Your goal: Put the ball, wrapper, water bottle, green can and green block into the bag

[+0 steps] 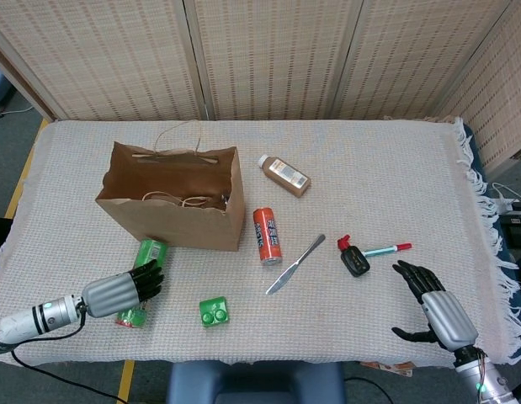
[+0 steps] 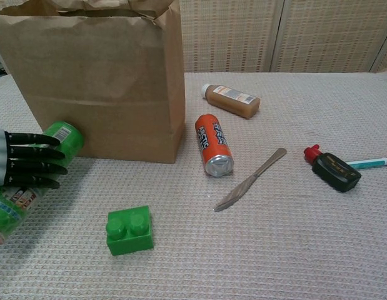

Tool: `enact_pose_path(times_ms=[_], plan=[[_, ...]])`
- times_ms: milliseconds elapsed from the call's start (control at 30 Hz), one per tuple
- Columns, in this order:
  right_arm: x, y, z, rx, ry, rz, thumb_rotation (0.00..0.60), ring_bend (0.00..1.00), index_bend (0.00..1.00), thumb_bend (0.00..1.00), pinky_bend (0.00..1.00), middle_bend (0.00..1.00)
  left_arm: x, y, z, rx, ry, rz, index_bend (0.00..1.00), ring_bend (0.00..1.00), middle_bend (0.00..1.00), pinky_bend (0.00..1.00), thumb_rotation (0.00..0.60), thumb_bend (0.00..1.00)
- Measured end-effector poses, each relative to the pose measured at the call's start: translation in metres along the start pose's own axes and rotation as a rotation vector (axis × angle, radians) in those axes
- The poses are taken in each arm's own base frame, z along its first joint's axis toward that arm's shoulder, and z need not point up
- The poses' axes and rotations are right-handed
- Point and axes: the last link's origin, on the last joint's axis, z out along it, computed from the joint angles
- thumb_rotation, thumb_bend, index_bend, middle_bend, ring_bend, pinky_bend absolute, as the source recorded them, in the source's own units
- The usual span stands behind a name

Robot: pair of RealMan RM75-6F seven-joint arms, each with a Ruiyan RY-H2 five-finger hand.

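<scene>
Fingers of our left hand lie straight, close together, over the green can, held off the table beside the brown paper bag. Green block nearby; orange can, metal knife further right. Right hand spread, empty.

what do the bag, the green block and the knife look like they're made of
Bag: brown kraft paper, matte, with creased walls and a crumpled rim. Green block: probably moulded plastic, smooth with a slight sheen and studs on top. Knife: looks like metal, dull silver-grey all over, handle included.
</scene>
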Motion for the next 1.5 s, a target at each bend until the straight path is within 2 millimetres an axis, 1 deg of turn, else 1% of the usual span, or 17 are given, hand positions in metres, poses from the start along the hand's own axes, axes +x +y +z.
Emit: enact_pose_path(times_ms=[133, 300, 433, 567, 733, 833, 900, 1033, 1200, 1300, 1367, 1500], plan=[[-0.001, 0.0, 0.0, -0.003, 0.001, -0.003, 0.6, 0.0, 0.0, 0.02, 0.0, 0.0, -0.009, -0.018, -0.021, 0.109, -0.067, 0.007, 0.68, 0.65, 0.68, 0.74, 0.6, 0.64], [0.0, 0.0, 0.0, -0.003, 0.006, -0.004, 0.6, 0.0, 0.0, 0.02, 0.0, 0.0, -0.019, -0.042, -0.036, 0.305, -0.123, -0.003, 0.68, 0.65, 0.68, 0.74, 0.6, 0.64], [0.0, 0.0, 0.0, -0.003, 0.006, -0.002, 0.6, 0.0, 0.0, 0.02, 0.0, 0.0, -0.021, -0.059, -0.038, 0.48, -0.113, -0.04, 0.68, 0.65, 0.68, 0.74, 0.6, 0.64], [0.0, 0.0, 0.0, -0.004, 0.005, 0.0, 0.6, 0.0, 0.0, 0.02, 0.0, 0.0, -0.019, -0.074, -0.037, 0.635, -0.074, -0.068, 0.68, 0.65, 0.68, 0.74, 0.6, 0.64], [0.0, 0.0, 0.0, 0.0, 0.005, -0.002, 0.6, 0.0, 0.0, 0.02, 0.0, 0.0, -0.011, -0.092, -0.03, 0.848, 0.026, -0.136, 0.68, 0.65, 0.68, 0.73, 0.6, 0.64], [0.0, 0.0, 0.0, 0.001, 0.004, -0.005, 0.6, 0.0, 0.0, 0.02, 0.0, 0.0, 0.0, -0.102, -0.022, 0.982, 0.154, -0.204, 0.68, 0.65, 0.68, 0.72, 0.6, 0.64], [0.0, 0.0, 0.0, 0.0, 0.004, -0.004, 0.6, 0.0, 0.0, 0.02, 0.0, 0.0, 0.011, -0.108, -0.014, 1.063, 0.267, -0.257, 0.68, 0.65, 0.68, 0.72, 0.6, 0.64], [0.0, 0.0, 0.0, 0.001, 0.005, -0.004, 0.6, 0.0, 0.0, 0.02, 0.0, 0.0, 0.03, -0.114, 0.003, 1.142, 0.439, -0.38, 0.67, 0.65, 0.68, 0.71, 0.6, 0.64], [0.0, 0.0, 0.0, 0.002, 0.002, -0.002, 0.6, 0.0, 0.0, 0.02, 0.0, 0.0, 0.056, -0.113, 0.025, 1.159, 0.6, -0.558, 0.67, 0.65, 0.67, 0.71, 0.6, 0.64], [0.0, 0.0, 0.0, 0.001, 0.001, -0.002, 0.6, 0.0, 0.0, 0.02, 0.0, 0.0, 0.071, -0.111, 0.036, 1.144, 0.662, -0.662, 0.66, 0.65, 0.67, 0.71, 0.6, 0.64], [0.0, 0.0, 0.0, 0.001, 0.0, -0.003, 0.6, 0.0, 0.0, 0.02, 0.0, 0.0, 0.08, -0.11, 0.041, 1.133, 0.688, -0.736, 0.66, 0.65, 0.67, 0.71, 0.6, 0.64], [0.0, 0.0, 0.0, 0.001, -0.003, -0.005, 0.6, 0.0, 0.0, 0.03, 0.0, 0.0, 0.1, -0.107, 0.054, 1.089, 0.713, -0.946, 0.66, 0.65, 0.67, 0.71, 0.6, 0.64]])
